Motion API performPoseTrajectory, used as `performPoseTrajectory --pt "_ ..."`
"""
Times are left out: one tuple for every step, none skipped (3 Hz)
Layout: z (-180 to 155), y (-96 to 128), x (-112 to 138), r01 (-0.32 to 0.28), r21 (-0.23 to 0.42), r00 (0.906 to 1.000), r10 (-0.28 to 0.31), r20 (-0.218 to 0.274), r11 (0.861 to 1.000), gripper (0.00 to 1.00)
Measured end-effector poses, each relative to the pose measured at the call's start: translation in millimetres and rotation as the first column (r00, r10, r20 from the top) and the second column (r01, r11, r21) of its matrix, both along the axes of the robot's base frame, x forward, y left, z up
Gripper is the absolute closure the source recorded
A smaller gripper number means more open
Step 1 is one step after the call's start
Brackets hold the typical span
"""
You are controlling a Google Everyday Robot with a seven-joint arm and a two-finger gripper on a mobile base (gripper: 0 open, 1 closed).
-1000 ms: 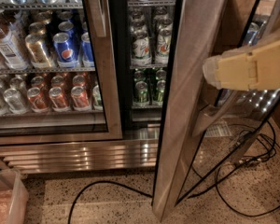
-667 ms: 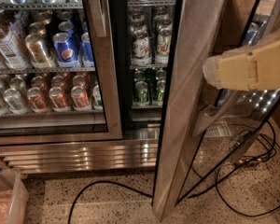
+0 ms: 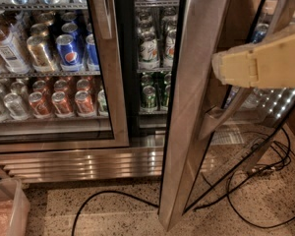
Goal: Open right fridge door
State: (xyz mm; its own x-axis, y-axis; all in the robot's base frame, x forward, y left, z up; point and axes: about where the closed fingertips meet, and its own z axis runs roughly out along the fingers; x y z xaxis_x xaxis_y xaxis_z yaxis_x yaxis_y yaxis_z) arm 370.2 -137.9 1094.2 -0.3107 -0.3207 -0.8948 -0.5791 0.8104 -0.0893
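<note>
The fridge (image 3: 88, 163) fills the upper left, with a slatted steel grille at its base. Its right fridge door (image 3: 196, 107) stands swung out towards me, seen nearly edge-on, its steel frame running from the top centre down to the floor. Behind it the right compartment shows shelves of green and white cans (image 3: 150, 53). My cream-coloured arm reaches in from the right edge. The gripper (image 3: 220, 68) at its end sits against the outer side of the open door's frame, across the middle of the door's slanted steel handle (image 3: 221, 117).
The left door (image 3: 110, 82) is closed, with Pepsi and red cans behind its glass. Black cables (image 3: 255, 181) loop over the speckled floor under and right of the open door. A translucent plastic bin (image 3: 7, 208) sits at the bottom left.
</note>
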Motion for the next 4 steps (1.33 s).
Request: performPoseTrajectory --pt "0.0 0.0 0.0 0.000 0.000 1.0000 0.000 0.000 1.000 0.43" --pt "0.0 0.0 0.0 0.000 0.000 1.0000 0.000 0.000 1.000 0.55" --pt "0.0 0.0 0.0 0.000 0.000 1.0000 0.000 0.000 1.000 0.68" --pt "0.0 0.0 0.0 0.000 0.000 1.0000 0.000 0.000 1.000 0.80"
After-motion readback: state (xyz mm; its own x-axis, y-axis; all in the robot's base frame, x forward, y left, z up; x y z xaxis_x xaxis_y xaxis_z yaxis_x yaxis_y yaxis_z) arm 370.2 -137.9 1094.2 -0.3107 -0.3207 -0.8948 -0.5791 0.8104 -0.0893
